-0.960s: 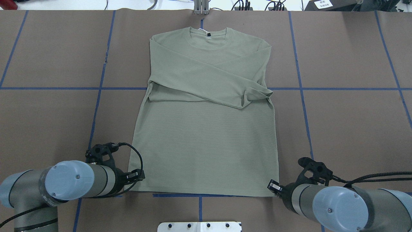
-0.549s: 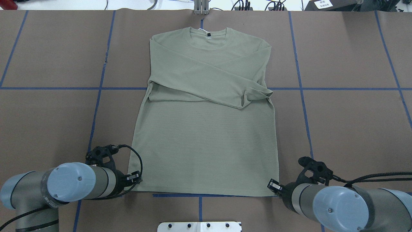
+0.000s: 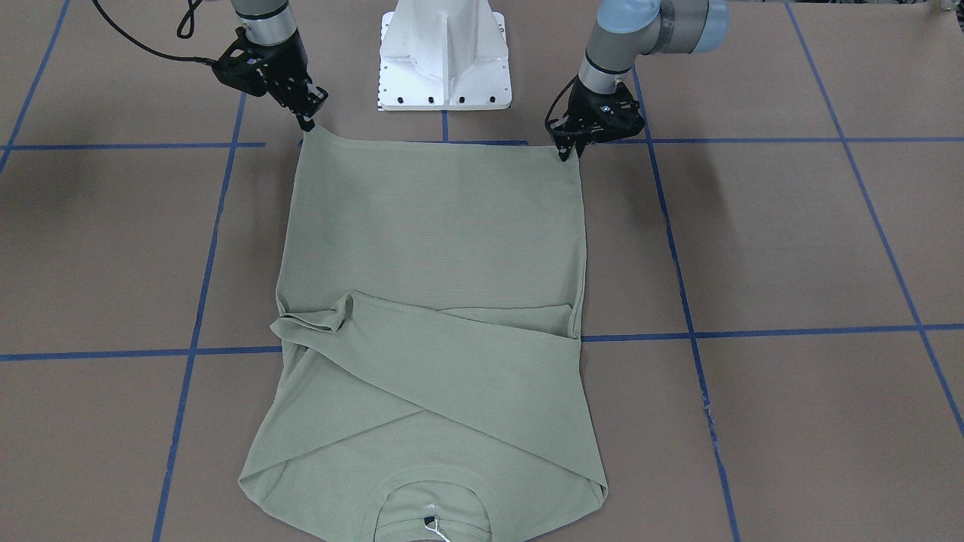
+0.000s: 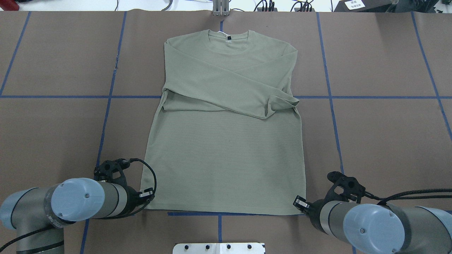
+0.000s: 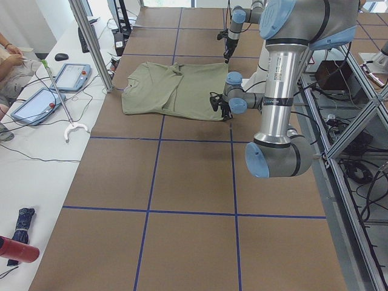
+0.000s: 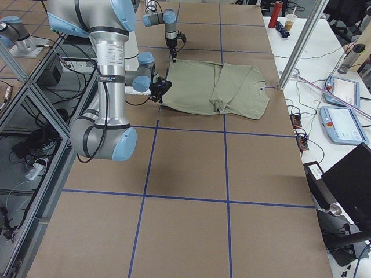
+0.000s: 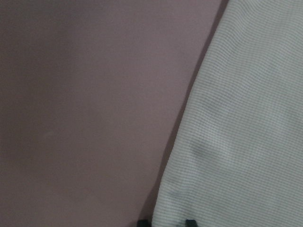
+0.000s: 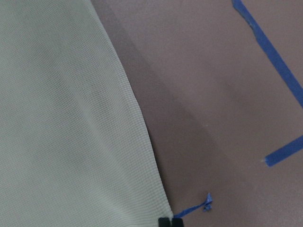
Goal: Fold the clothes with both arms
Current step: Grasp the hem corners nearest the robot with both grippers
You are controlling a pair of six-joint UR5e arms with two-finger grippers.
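left arm [image 4: 88,201] eased back | left jaws spread astride shirt [image 4: 226,155] hem, tips cropped | right jaws pinch corner

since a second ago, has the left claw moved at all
Yes. In the overhead view the left claw has partly closed, near the blue tape line under the hem of the sage-green shirt.

Wide brown table [image 4: 381,134] either side of the shirt [image 4: 226,158]; white base [image 4: 219,248] by its hem, post [image 4: 221,7] by its collar.
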